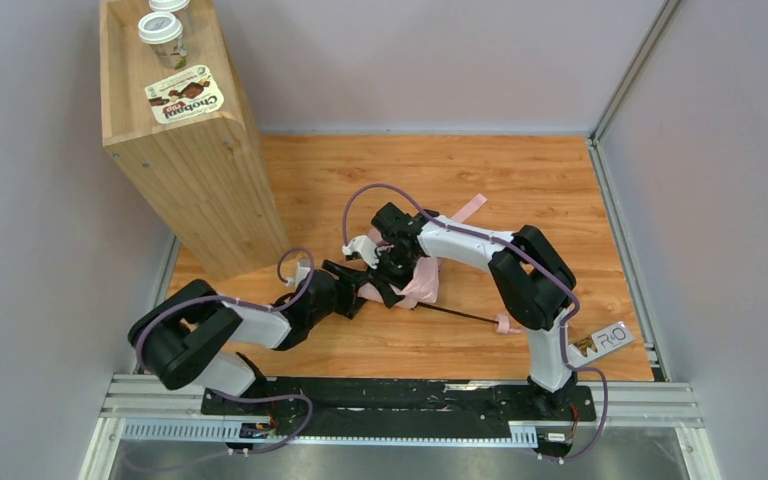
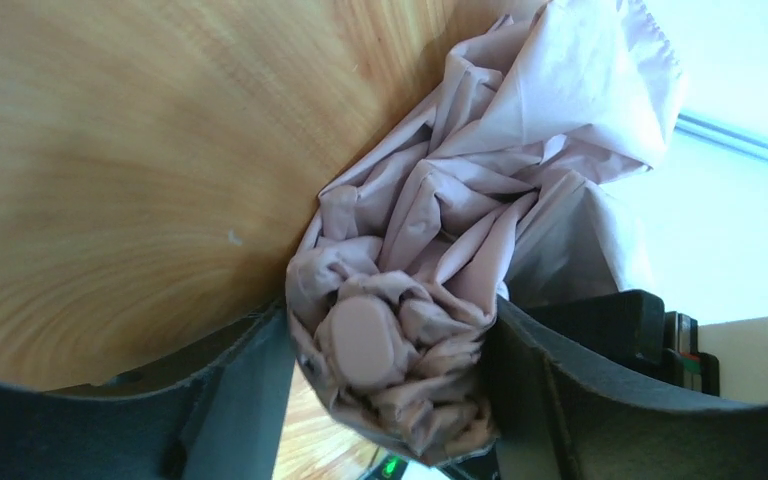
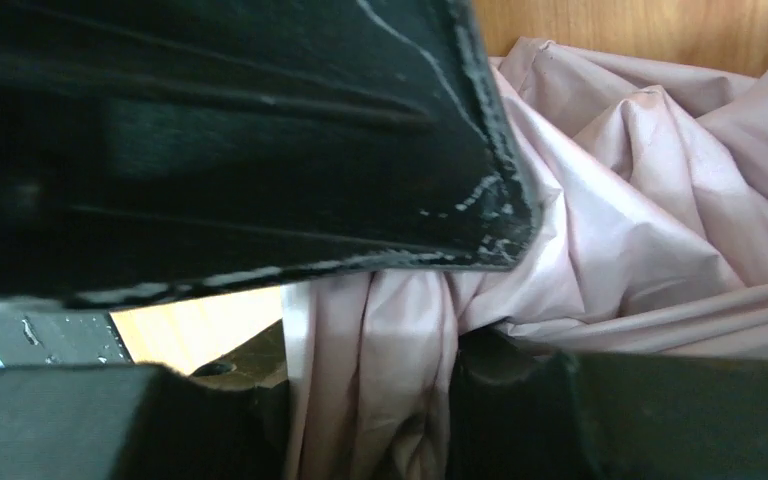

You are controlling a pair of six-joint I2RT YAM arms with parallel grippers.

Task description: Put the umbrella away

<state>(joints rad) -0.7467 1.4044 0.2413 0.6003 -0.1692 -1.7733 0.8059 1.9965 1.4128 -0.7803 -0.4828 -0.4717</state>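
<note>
On the wooden box [image 1: 185, 150] at far left lies a packet [image 1: 185, 100] reading "Chobani Flip". At mid-table my left claw [image 2: 390, 370] is closing on the umbrella [image 2: 460, 220], a crumpled pale pink bundle with an oval pink knob [image 2: 360, 340]. My right claw [image 3: 370, 300] pinches its folds. Its thin black shaft [image 1: 465, 315] lies rightward along the table [image 1: 560, 180].
</note>
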